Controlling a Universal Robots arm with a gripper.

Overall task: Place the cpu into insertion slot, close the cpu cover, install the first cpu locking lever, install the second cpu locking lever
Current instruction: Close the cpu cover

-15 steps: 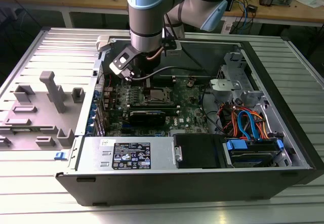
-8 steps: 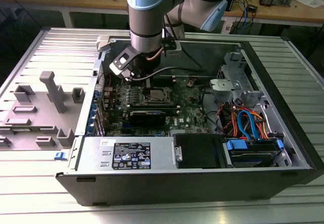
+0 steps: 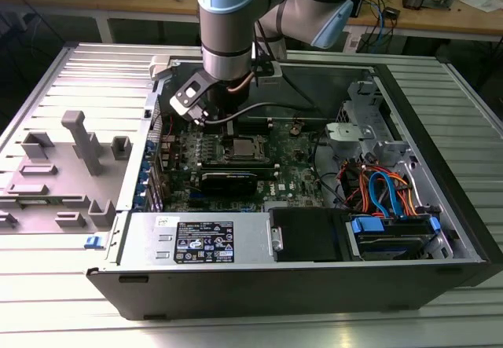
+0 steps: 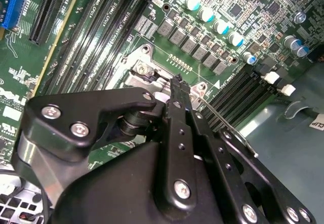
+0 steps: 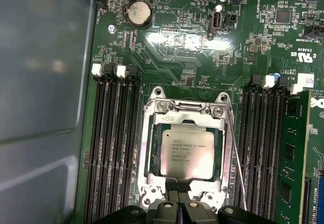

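Silver-grey and dull on top, the small flat square cpu (image 5: 185, 150) lies seated in the square, dark, metal-rimmed insertion slot (image 5: 153, 153) on the green motherboard (image 5: 177, 47). The thin silver metal cpu cover (image 5: 225, 153) is down flat around it, and the chip's top shows through the cover's large square cut-out. A thin bare-metal locking lever rod (image 5: 237, 153) runs just beside one edge of the cover, slanting a little away from it. Long black memory slots (image 5: 114, 148) flank the socket on both sides.

The black gripper (image 5: 179, 209) hangs at the socket's edge with its fingers pressed together and nothing visible between them. In the second wrist view its tip (image 4: 178, 90) sits close above a corner of the socket frame, with the lever rod (image 4: 223, 120) passing just beside it.

In the exterior view the arm reaches down from the upper middle of the frame into the open dark-grey computer case (image 3: 314, 285), which lies on a ribbed metal table (image 3: 94, 65). There the gripper (image 3: 208, 119) hovers beside the cpu (image 3: 244, 148), near the frame's centre. A grey fixture with upright pegs (image 3: 78, 152) stands toward the exterior view's left.
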